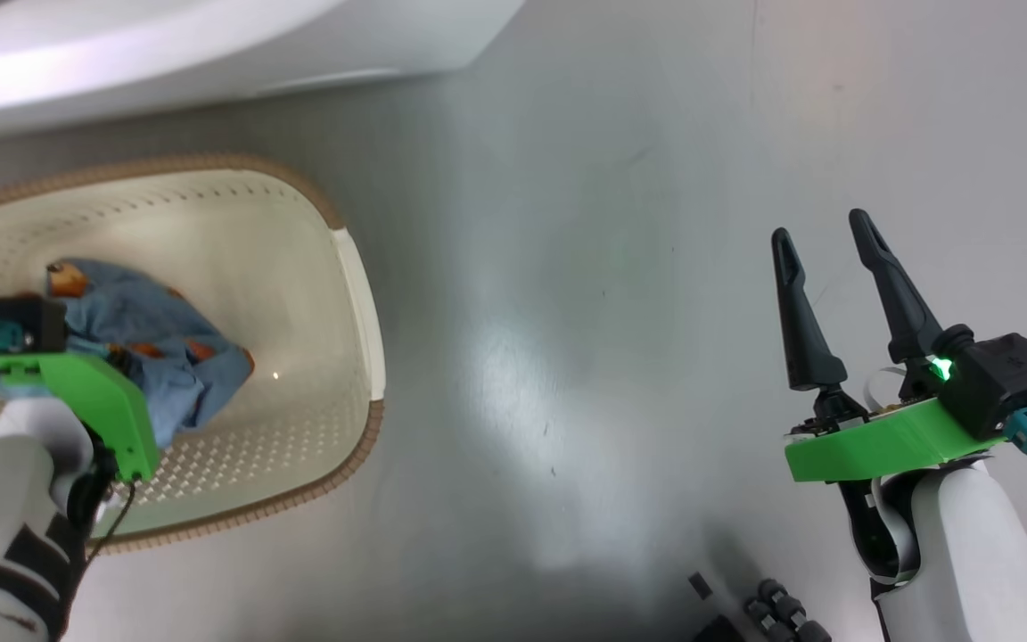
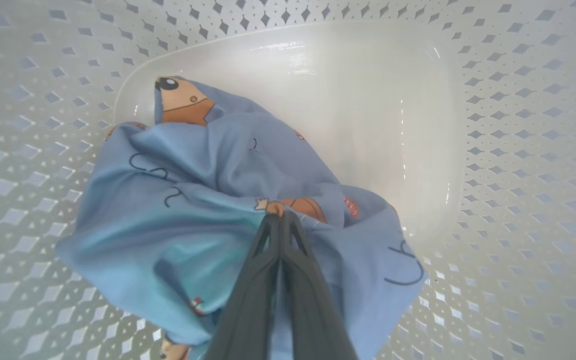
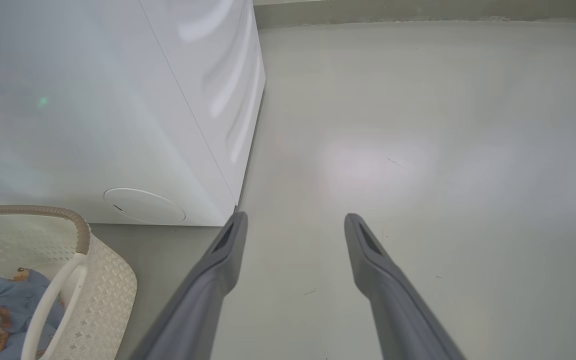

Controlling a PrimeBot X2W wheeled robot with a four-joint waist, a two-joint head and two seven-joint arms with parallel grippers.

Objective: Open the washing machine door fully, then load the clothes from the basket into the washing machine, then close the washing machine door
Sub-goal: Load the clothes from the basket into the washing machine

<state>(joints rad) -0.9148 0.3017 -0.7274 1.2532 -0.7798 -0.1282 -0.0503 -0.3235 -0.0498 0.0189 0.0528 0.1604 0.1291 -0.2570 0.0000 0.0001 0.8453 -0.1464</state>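
Now, from the head, the left claw is reaching into the basket, hard to see here, and the right claw is hanging wide open. From the left wrist, it is pinching shut on a thin fold of the clothes, which could be slipping out. From the right wrist, the washing machine is standing beside the basket; I cannot tell if its door is open.

You get bright, even light; glare pools on the floor and the washing machine, and your wrist views bow at the edges.
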